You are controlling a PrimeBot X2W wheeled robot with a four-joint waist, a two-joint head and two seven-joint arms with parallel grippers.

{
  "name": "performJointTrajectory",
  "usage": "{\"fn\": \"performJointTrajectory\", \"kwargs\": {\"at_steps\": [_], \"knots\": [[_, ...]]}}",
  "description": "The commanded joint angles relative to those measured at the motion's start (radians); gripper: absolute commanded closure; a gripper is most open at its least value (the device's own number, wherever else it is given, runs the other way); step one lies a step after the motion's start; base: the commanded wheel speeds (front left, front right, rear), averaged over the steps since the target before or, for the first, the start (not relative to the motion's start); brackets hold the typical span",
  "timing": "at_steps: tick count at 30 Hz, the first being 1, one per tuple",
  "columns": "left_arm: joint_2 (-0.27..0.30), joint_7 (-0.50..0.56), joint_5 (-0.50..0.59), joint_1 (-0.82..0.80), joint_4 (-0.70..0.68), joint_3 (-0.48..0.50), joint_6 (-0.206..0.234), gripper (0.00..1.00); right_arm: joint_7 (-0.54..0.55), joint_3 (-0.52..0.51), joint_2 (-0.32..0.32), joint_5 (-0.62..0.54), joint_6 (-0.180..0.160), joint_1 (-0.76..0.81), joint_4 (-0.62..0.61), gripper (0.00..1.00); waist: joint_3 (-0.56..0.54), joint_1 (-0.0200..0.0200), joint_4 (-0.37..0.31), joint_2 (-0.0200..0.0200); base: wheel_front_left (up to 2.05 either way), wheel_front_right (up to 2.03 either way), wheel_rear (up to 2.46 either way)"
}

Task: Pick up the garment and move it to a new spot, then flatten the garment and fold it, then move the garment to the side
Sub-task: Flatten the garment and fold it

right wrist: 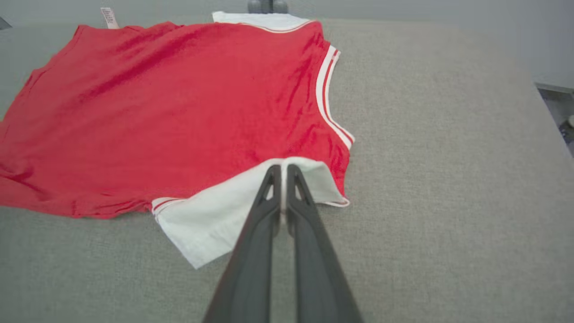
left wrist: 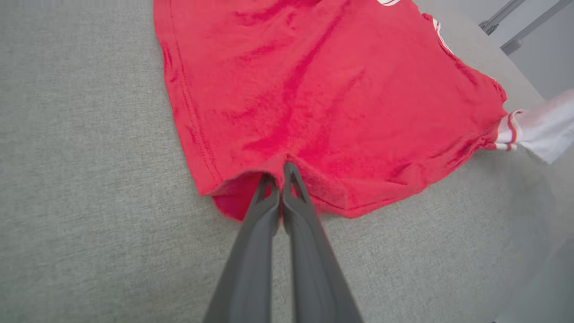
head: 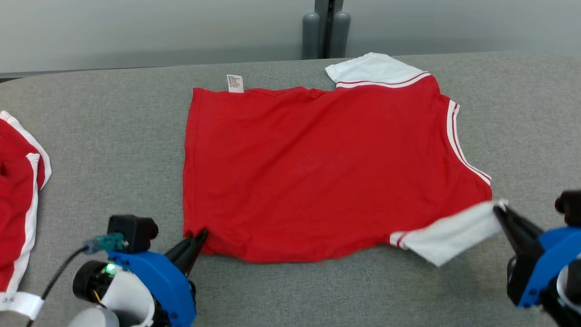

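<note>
Head view shows the red garment (head: 317, 172) spread flat in the middle of the grey table (head: 113, 136), with white sleeves trimmed in red stripes at its right end. Left gripper (head: 202, 234) is pinched tight on the near hem corner, and right gripper (head: 499, 209) is clamped on the near white sleeve (head: 454, 234). A white care label (head: 235, 83) sticks out at the far hem, print way too small to read. A second red-and-white garment (head: 18, 181) sits at the table's left edge, well apart. The white tag (head: 18, 303) on the left arm's cable looks like it says 3X, but I could be wrong.
</note>
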Motion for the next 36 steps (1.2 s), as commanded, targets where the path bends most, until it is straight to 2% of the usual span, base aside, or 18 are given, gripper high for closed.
{"fn": "performJointTrajectory", "kwargs": {"at_steps": [1, 6, 8, 18, 22, 27, 36], "knots": [[-0.001, 0.011, -0.019, -0.024, 0.000, 0.010, -0.001, 1.00, -0.024, 0.005, -0.017, 0.009, 0.000, -0.048, 0.017, 1.00, 0.000, -0.0002, -0.004, 0.0000, 0.00, 0.00, 0.00], [-0.030, 0.032, -0.077, -0.067, 0.001, 0.046, 0.022, 1.00, -0.080, 0.039, -0.074, 0.033, 0.000, -0.167, 0.103, 1.00, 0.006, -0.0002, -0.011, 0.0000, 0.00, 0.00, 0.00], [-0.031, 0.026, -0.069, -0.083, 0.015, 0.051, 0.026, 1.00, -0.099, 0.053, -0.090, 0.038, 0.000, -0.204, 0.141, 1.00, 0.012, -0.0002, -0.009, 0.0000, 0.00, 0.00, 0.00], [-0.108, -0.061, -0.047, -0.176, 0.173, 0.060, 0.059, 1.00, -0.226, 0.134, -0.174, 0.047, 0.000, -0.351, 0.306, 1.00, 0.044, -0.0002, 0.016, 0.0000, 0.00, 0.00, 0.00], [-0.131, -0.106, -0.024, -0.208, 0.239, 0.057, 0.062, 1.00, -0.259, 0.156, -0.189, 0.046, 0.000, -0.391, 0.362, 1.00, 0.056, -0.0002, 0.023, 0.0000, 0.00, 0.00, 0.00], [-0.151, -0.152, -0.014, -0.247, 0.305, 0.052, 0.046, 1.00, -0.280, 0.164, -0.197, 0.039, 0.000, -0.427, 0.404, 1.00, 0.071, -0.0002, 0.029, 0.0000, 0.00, 0.00, 0.00], [-0.159, -0.179, 0.010, -0.284, 0.377, 0.029, 0.041, 1.00, -0.341, 0.173, -0.194, 0.026, 0.000, -0.487, 0.456, 1.00, 0.092, -0.0002, 0.031, 0.0000, 0.00, 0.00, 0.00]]}}
